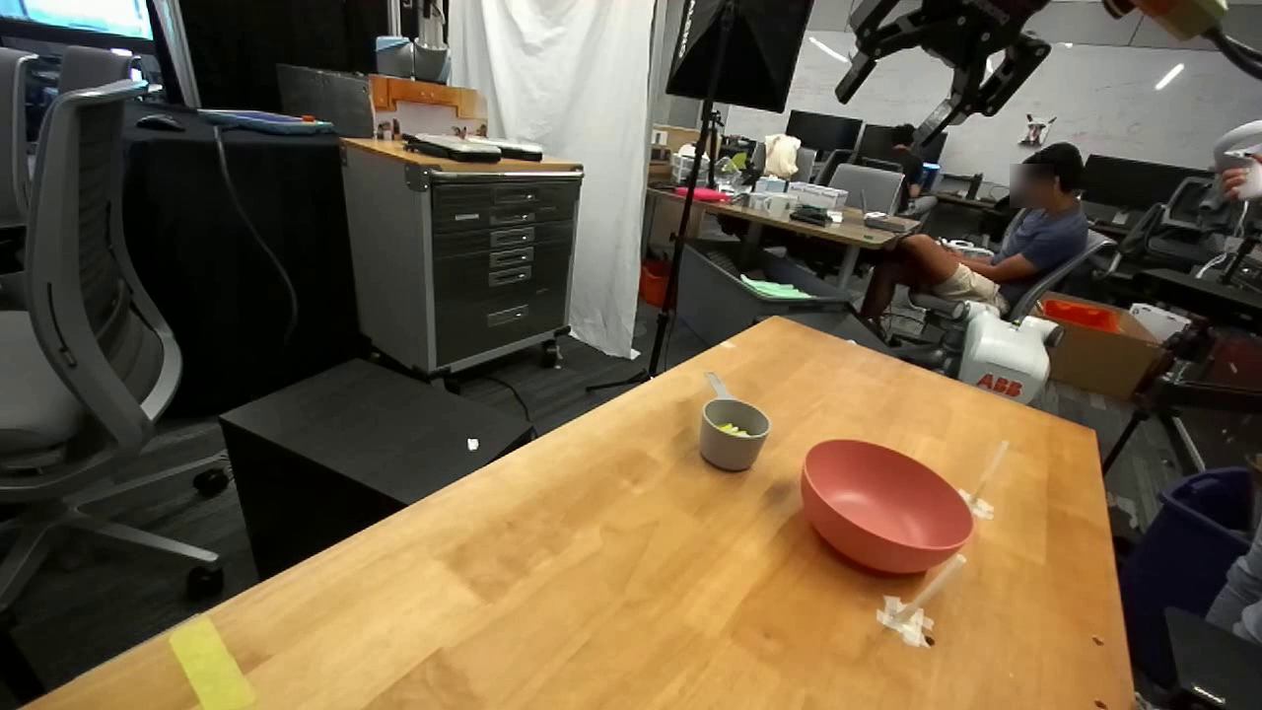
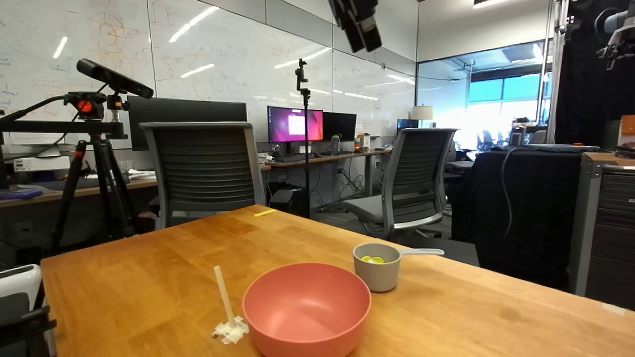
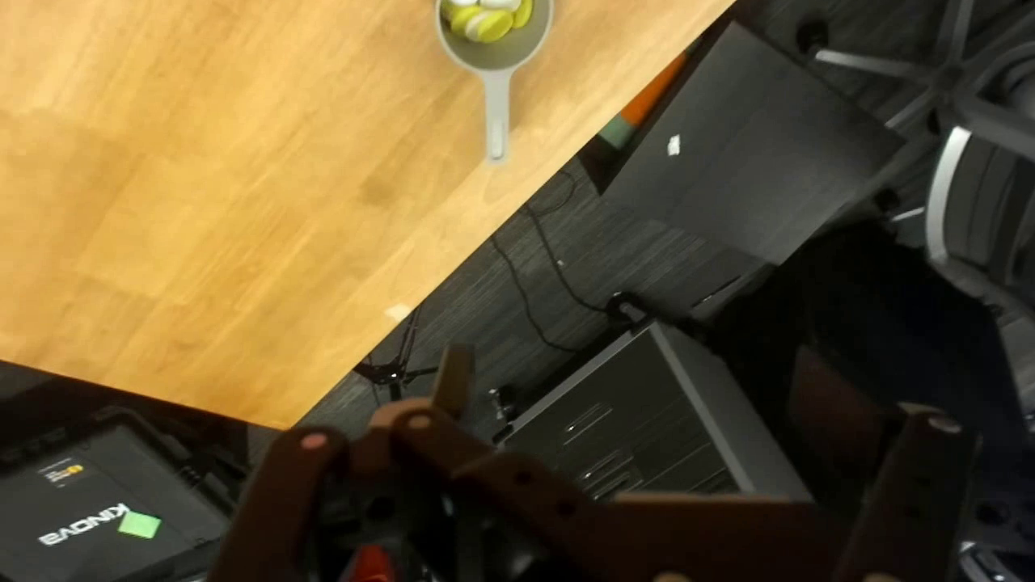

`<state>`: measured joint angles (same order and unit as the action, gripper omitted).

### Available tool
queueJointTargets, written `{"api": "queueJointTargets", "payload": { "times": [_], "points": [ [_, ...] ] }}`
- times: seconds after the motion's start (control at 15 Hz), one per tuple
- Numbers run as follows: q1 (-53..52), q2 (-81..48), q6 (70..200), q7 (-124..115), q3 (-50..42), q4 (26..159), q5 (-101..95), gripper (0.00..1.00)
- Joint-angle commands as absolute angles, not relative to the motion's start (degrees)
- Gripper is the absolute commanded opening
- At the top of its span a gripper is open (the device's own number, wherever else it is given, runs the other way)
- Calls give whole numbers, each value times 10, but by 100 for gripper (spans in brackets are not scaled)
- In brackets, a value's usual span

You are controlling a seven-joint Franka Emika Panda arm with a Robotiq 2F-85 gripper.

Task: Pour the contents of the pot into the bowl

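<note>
The pot, a small grey cup with a straight handle, stands upright on the table in both exterior views [image 1: 733,452] [image 2: 377,275] and at the top edge of the wrist view [image 3: 496,58]. Its contents, yellow and whitish pieces, lie inside it [image 1: 732,430] [image 2: 372,260] [image 3: 489,26]. The salmon-red bowl [image 1: 838,528] [image 2: 307,347] stands close beside the pot; no pieces show in it. It is out of the wrist view. My gripper [image 1: 890,106] is open and empty, high above the table; it also shows at the top of an exterior view [image 2: 364,42] and in the wrist view [image 3: 691,396].
Thin translucent sticks [image 1: 937,584] [image 1: 991,468] stand taped to the wooden table [image 1: 592,572] beside the bowl; a stick also shows in an exterior view [image 2: 224,297]. The pot's handle points toward a long table edge. Yellow tape [image 1: 210,663] marks the table's far end from the bowl.
</note>
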<state>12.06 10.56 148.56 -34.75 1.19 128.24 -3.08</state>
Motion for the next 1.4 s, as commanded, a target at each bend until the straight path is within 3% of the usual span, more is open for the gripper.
{"api": "queueJointTargets", "payload": {
  "times": [0.0, 0.73, 1.33],
  "points": [
    [130, 61, 1476, -352, -26, 1231, -24, 100],
    [114, 60, 1485, -339, -43, 1242, -16, 100],
    [93, -120, 1304, -365, -56, 1002, -30, 100]
  ]
}}
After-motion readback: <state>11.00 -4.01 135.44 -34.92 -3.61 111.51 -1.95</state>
